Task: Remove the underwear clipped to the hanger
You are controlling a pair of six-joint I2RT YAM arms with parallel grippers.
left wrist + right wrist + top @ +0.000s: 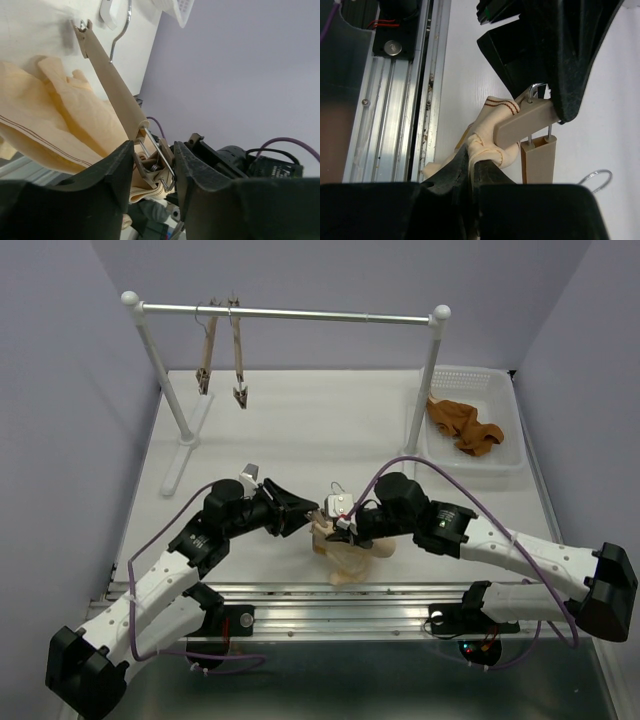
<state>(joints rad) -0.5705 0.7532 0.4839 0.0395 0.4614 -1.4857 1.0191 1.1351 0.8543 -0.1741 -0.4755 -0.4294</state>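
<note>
A white clothes rail (290, 313) stands at the back of the white surface (300, 430), carrying what look like two spare wooden hangers (206, 355). At right, a white basket (505, 390) holds an orange-brown cloth (465, 425).

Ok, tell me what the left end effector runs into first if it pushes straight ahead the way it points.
The clip at the near end of the hanger, which sits between the fingers of the left end effector. Past it, probably the bunched underwear; depth is unclear.
</note>
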